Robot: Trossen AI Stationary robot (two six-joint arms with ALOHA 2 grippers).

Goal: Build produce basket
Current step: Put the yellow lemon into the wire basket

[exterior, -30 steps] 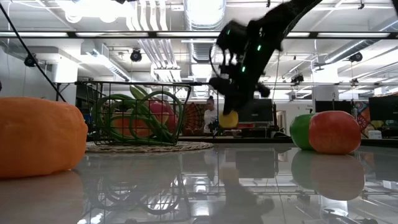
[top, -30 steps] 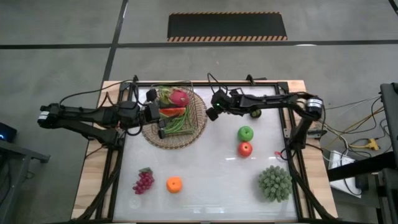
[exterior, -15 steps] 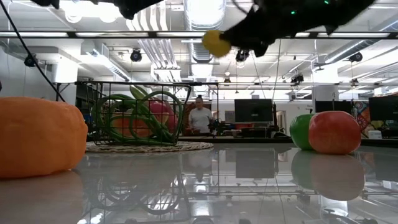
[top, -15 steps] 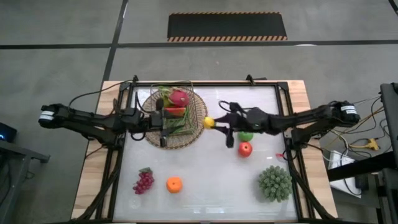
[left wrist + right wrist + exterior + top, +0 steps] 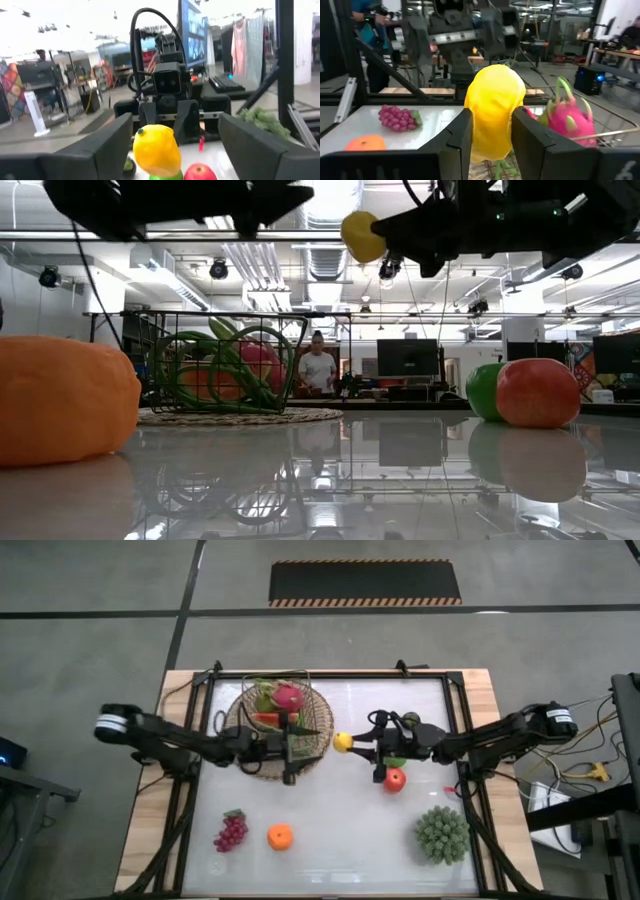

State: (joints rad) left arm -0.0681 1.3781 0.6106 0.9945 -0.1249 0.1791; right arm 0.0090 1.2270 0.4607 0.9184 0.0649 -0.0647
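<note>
A yellow lemon (image 5: 343,741) hangs high over the table, just right of the basket (image 5: 322,725), with my right gripper (image 5: 352,743) shut on it. My left gripper (image 5: 306,746) reaches level across the basket's near side and faces the lemon. It is open, and its fingertips stop a little short of the fruit (image 5: 155,150). In the basket lie a pink dragon fruit (image 5: 288,696) and green beans (image 5: 283,745). Purple grapes (image 5: 230,830) and an orange (image 5: 280,836) rest near the front left. A red apple (image 5: 394,779) and a green apple (image 5: 400,759) sit under my right arm. My right gripper pinches the lemon's two opposite sides (image 5: 476,131) between its two fingers (image 5: 457,137). The fingers come level from the table's right side. The lemon stands roughly upright between them, lifted clear and high above the table (image 5: 362,235).
A large spiky green cluster (image 5: 442,834) sits at the near right corner. A black frame (image 5: 330,674) borders the white tabletop. Bare table lies between the orange and the cluster. A person stands in the room beyond (image 5: 318,368).
My right gripper has lifted the lemon from low beside the basket to high above the table, drawn it a little toward the near edge and tipped from pointing down to level. My left gripper has moved toward the table's right, across the basket toward the lemon, and has sunk.
</note>
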